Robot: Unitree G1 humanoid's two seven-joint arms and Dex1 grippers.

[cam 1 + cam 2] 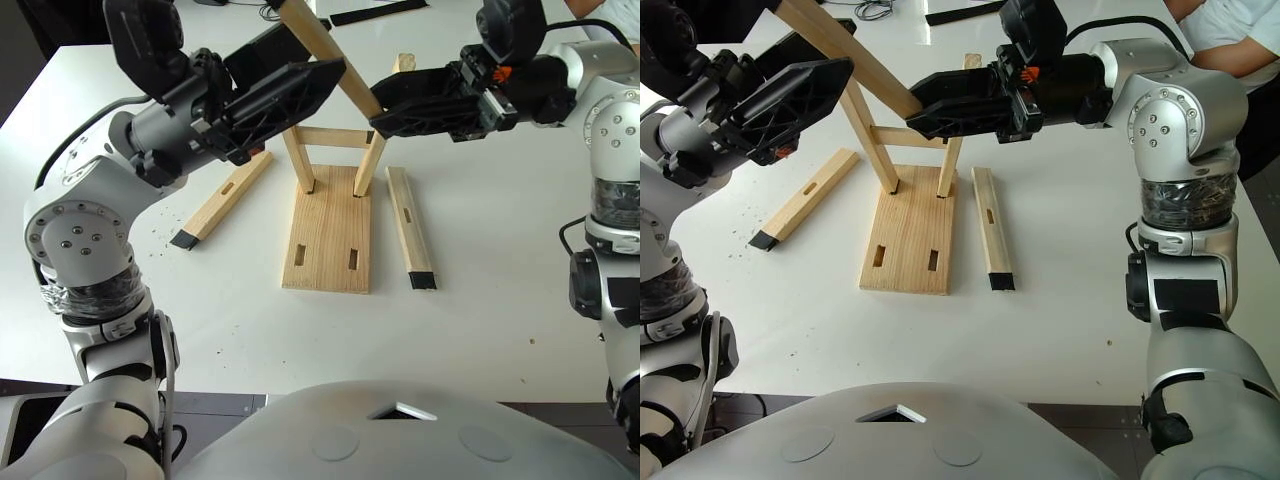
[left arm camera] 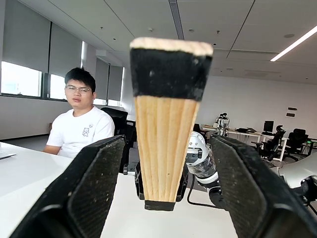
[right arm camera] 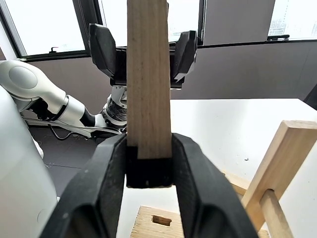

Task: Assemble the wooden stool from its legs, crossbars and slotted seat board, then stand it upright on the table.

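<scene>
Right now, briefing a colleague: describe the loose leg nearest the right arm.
On the white table, find the flat seat board. The right loose leg lies parallel beside its right edge, black tip toward the robot; the left loose leg lies angled.

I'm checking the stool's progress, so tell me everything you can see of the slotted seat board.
The seat board is a pale wooden rectangle lying flat on the white table. Its two near slots are empty; at the far end two legs joined by a crossbar stand on it, seemingly in slots. A loose leg lies beside its right edge, apart.
</scene>
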